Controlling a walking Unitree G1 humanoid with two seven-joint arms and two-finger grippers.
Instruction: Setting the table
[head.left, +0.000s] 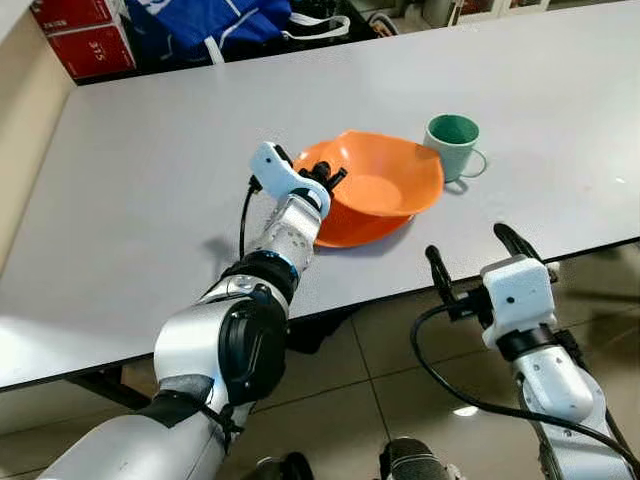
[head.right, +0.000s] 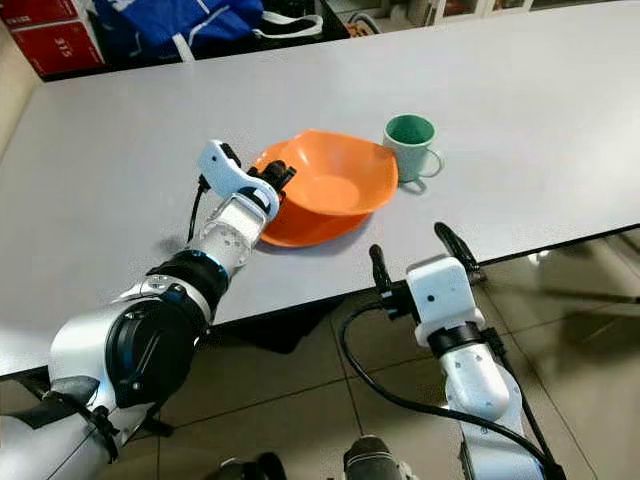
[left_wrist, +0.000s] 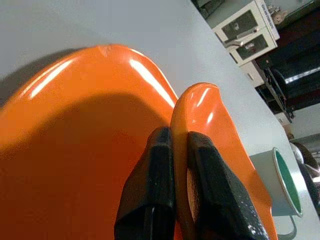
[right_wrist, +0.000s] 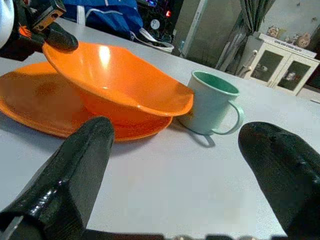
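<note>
An orange bowl (head.left: 385, 178) rests tilted on an orange plate (head.left: 358, 228) near the front of the grey table (head.left: 150, 170). My left gripper (head.left: 327, 178) is shut on the bowl's left rim, one finger inside and one outside, as the left wrist view shows with the fingers (left_wrist: 150, 195) pinching the rim (left_wrist: 192, 115). A pale green mug (head.left: 455, 146) stands just right of the bowl, handle toward the right. My right gripper (head.left: 480, 265) hovers open off the table's front edge, facing bowl (right_wrist: 120, 85) and mug (right_wrist: 212, 102).
Red boxes (head.left: 85, 35) and a blue bag (head.left: 215, 25) lie beyond the table's far edge. A white cabinet (right_wrist: 280, 62) stands in the background. Tiled floor (head.left: 400, 370) lies below the table's front edge. Wide bare tabletop spreads left and right of the dishes.
</note>
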